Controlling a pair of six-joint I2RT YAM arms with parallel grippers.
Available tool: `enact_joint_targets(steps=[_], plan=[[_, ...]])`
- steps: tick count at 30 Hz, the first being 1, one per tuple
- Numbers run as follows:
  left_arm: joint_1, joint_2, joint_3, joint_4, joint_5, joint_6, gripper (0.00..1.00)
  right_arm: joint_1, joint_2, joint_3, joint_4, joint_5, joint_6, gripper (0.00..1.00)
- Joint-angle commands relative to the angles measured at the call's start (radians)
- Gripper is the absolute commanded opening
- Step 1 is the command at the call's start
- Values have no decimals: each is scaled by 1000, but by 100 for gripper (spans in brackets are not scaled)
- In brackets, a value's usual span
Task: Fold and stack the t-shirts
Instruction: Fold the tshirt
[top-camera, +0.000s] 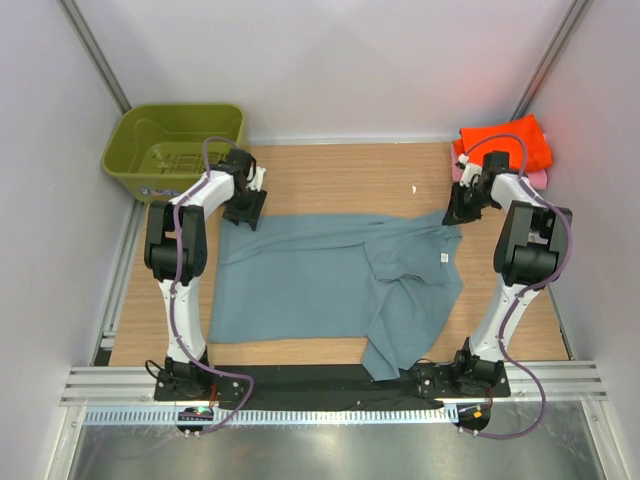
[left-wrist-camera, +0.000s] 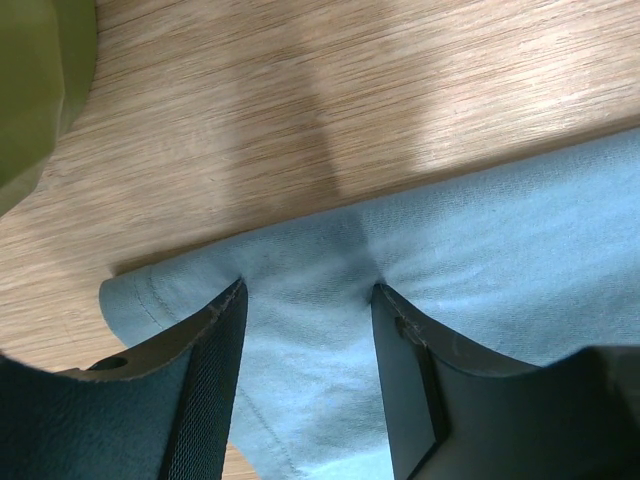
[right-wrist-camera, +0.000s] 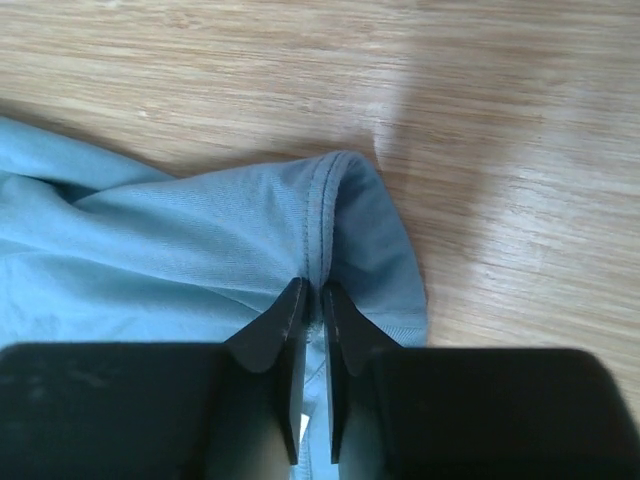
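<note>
The large blue-grey t-shirt (top-camera: 320, 280) lies spread on the wooden table, its right part rumpled and hanging towards the near edge. My left gripper (top-camera: 245, 212) is at its far left corner. In the left wrist view this gripper (left-wrist-camera: 310, 290) is open, both fingers pressed down on the cloth (left-wrist-camera: 480, 230), which puckers slightly between them. My right gripper (top-camera: 458, 215) is at the shirt's far right corner. The right wrist view shows this gripper (right-wrist-camera: 313, 290) shut on a stitched fold of the blue cloth (right-wrist-camera: 180, 240). A folded orange t-shirt (top-camera: 505, 142) lies on a pink one (top-camera: 540, 178) at the back right.
An olive-green plastic basket (top-camera: 118, 150) stands at the back left corner, just behind my left arm; its wall (left-wrist-camera: 35, 80) shows at the left wrist view's upper left. A small white scrap (top-camera: 415, 188) lies on the bare wood behind the shirt. Walls close in both sides.
</note>
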Motion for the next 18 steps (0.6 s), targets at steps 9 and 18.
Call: enact_joint_targets(steps=[9,18], plan=[[-2,-96,77,-15,-3,38,53,-6,-113,7,-5,2,10,42],[-13,-217,53,-92,82,49,54,-6,-229,-95,-96,-85,-6,43]])
